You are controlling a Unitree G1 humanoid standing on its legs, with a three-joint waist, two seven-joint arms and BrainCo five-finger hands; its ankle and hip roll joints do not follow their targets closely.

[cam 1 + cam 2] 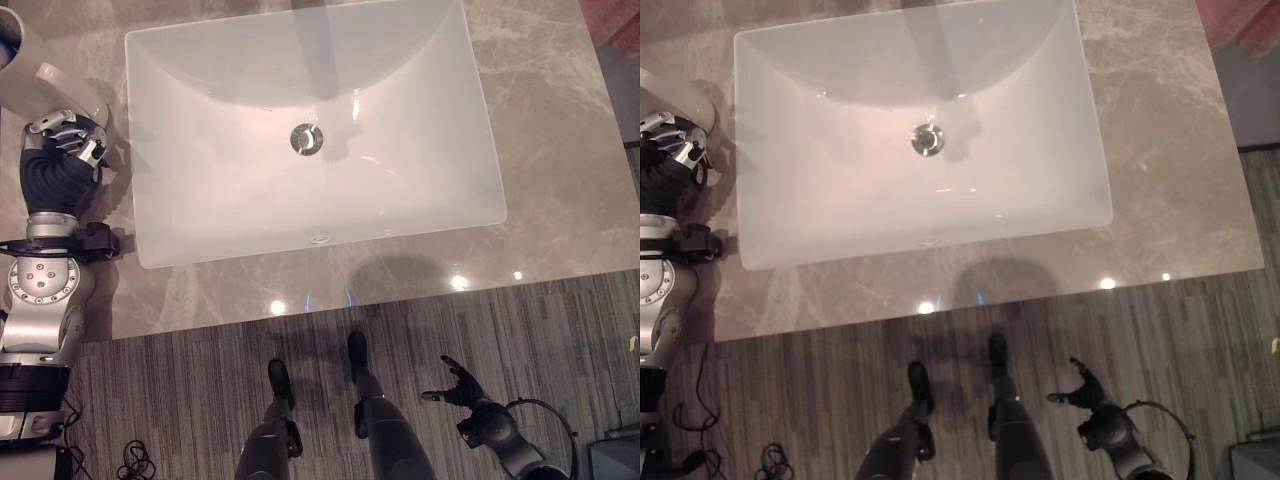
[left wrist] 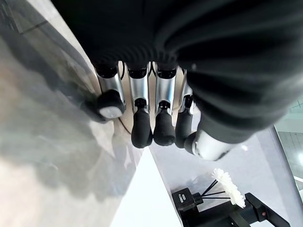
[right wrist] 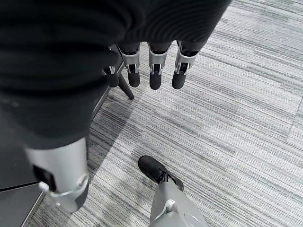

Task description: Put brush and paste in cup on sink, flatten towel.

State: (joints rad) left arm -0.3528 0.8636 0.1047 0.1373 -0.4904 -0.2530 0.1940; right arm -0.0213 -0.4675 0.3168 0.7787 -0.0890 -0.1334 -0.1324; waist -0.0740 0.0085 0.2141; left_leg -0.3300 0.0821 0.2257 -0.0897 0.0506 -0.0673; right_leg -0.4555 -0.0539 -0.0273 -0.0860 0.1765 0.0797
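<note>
A white cup (image 1: 35,75) stands at the far left corner of the marble counter (image 1: 560,160), cut off by the view's edge; something dark blue shows at its mouth (image 1: 8,40). My left hand (image 1: 68,138) rests on the counter just in front of the cup, left of the white sink (image 1: 310,215). Its fingers (image 2: 142,127) are closed around the cup's handle. A pinkish-red cloth (image 1: 612,22) lies at the far right corner. My right hand (image 1: 455,385) hangs open below the counter over the floor, its fingers (image 3: 155,78) empty.
The rectangular sink basin has a metal drain (image 1: 306,138) in its middle. Bare counter runs to the right of the sink (image 1: 1170,150) and along its front edge. Grey striped carpet (image 3: 227,118) covers the floor in front.
</note>
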